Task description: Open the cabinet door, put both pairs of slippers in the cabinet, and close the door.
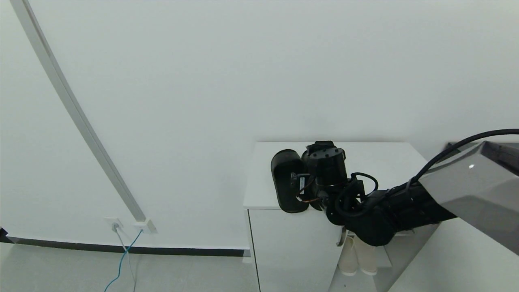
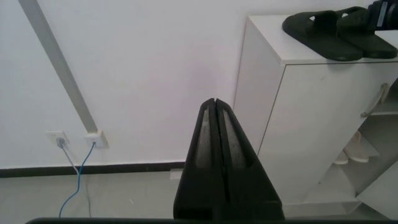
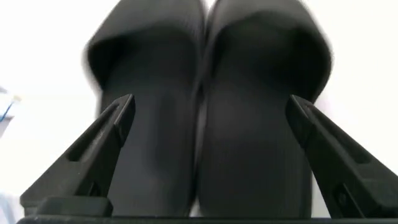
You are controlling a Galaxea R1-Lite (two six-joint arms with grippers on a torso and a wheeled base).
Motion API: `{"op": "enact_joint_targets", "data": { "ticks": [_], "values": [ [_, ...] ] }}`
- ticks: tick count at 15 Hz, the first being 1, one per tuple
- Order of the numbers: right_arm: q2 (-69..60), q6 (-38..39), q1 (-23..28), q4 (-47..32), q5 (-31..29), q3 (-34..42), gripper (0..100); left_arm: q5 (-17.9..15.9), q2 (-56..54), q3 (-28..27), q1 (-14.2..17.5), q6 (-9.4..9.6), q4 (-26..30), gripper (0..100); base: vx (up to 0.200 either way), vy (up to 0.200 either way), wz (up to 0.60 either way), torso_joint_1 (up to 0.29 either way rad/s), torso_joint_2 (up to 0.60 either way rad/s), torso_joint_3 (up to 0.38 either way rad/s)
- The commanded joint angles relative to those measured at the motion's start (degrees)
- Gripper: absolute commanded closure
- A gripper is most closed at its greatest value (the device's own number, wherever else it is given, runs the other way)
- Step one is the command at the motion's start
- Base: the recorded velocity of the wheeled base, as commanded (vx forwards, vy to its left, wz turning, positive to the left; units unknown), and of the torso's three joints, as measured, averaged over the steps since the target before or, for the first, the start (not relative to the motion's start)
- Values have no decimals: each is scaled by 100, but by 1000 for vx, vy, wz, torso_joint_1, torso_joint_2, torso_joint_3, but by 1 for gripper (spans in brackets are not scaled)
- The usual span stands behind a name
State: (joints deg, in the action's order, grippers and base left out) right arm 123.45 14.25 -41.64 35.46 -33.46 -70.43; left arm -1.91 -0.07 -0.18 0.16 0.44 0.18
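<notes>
White cabinet (image 1: 377, 162) against the wall, on pale floor (image 1: 61, 267). On the flat top, towards the left front corner: pair of black slippers (image 1: 286, 182), side by side, touching, heels just over the front edge. Inside, on a lower shelf (image 1: 385, 259): pair of white slippers (image 1: 359, 259), close together

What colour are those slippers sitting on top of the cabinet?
The slippers are plain black, seen best in the left wrist view.

the black slippers (image 3: 205, 143) between the right gripper's (image 3: 211, 104) black fingers (image 3: 99, 155) were plain, unpatterned. the cabinet (image 1: 292, 243) beneath that gripper was plain white, and the slippers on the shelf (image 1: 359, 257) below it were cream. the left gripper (image 2: 215, 109) was black, and the cable (image 1: 125, 252) beyond it was blue.
</notes>
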Motion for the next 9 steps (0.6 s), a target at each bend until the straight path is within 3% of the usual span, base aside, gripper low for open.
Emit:
{"op": "enact_joint_targets", "data": {
  "ticks": [1, 9],
  "values": [
    [443, -142, 130, 180, 15, -305, 0, -2, 7, 1, 2, 0, -1, 100, 0, 0, 0, 0, 0, 0],
    [1295, -458, 411, 233, 42, -1588, 0, -2, 7, 1, 2, 0, -1, 100, 0, 0, 0, 0, 0, 0]
  ]
}}
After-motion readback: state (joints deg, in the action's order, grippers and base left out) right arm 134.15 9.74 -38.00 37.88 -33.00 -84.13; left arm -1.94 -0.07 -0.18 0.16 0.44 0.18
